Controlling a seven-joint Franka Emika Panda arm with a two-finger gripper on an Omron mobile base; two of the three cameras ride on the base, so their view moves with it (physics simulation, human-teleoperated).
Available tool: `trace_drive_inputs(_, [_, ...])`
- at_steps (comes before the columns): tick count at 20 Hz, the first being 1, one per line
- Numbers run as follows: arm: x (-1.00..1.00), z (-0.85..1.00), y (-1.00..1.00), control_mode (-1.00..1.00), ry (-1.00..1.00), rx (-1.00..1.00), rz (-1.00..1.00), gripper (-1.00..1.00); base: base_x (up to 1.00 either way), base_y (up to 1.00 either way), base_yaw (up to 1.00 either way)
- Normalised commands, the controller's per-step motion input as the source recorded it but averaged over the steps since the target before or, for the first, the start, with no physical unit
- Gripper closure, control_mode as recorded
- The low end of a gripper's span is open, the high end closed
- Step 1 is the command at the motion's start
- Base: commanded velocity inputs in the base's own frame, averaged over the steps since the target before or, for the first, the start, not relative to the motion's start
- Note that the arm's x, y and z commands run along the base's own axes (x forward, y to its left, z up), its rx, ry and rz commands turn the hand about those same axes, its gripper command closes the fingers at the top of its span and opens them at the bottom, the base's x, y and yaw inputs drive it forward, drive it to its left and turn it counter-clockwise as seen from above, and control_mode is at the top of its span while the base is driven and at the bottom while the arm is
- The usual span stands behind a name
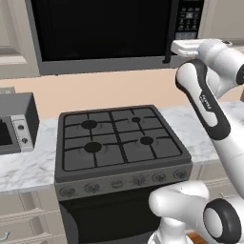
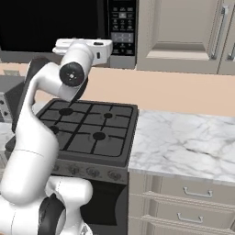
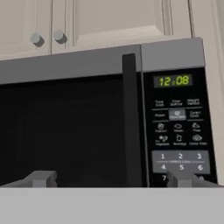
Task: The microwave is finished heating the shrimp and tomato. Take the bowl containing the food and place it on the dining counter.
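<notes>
Microwave (image 3: 105, 118) is mounted above the stove (image 1: 121, 143), under the beige wall cabinets (image 3: 109, 19). Door closed, black glass, nothing visible through it. Vertical black handle (image 3: 131, 122) sits at the door's right edge, button panel (image 3: 179, 127) just right of that, clock lit green.

Gripper (image 3: 109, 179) is raised level with the microwave's lower edge, pointing straight at the door. Jaws wide open, nothing between them. In the hand view one fingertip (image 3: 41, 178) sits low over the glass, the other over the keypad, with the handle between them but nearer the keypad side. Cannot tell if the tips touch the door.

White marble counter (image 2: 183, 142) runs right of the stove. Small grey toaster oven (image 1: 16, 123) on the counter left of the stove.
</notes>
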Motion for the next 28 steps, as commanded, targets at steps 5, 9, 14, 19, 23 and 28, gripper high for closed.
trace_drive_inputs(5, [0.63,0.0,0.0,-1.0,0.06,0.0,0.0,-1.0,0.0,0.0,0.0])
trace_drive_inputs(9, [0.59,0.0,0.0,-1.0,0.06,0.0,0.0,-1.0,0.0,0.0,0.0])
trace_drive_inputs(14, [0.62,0.0,0.0,-1.0,0.05,0.0,0.0,-1.0,0.0,0.0,0.0])
trace_drive_inputs(19, [0.57,0.0,0.0,-1.0,0.03,0.0,0.0,-1.0,0.0,0.0,0.0])
trace_drive_inputs(23, [0.54,0.0,0.0,-1.0,0.02,0.0,0.0,-1.0,0.0,0.0,0.0])
trace_drive_inputs(28, [0.49,0.0,0.0,-1.0,0.02,0.0,0.0,-1.0,0.0,0.0,0.0])
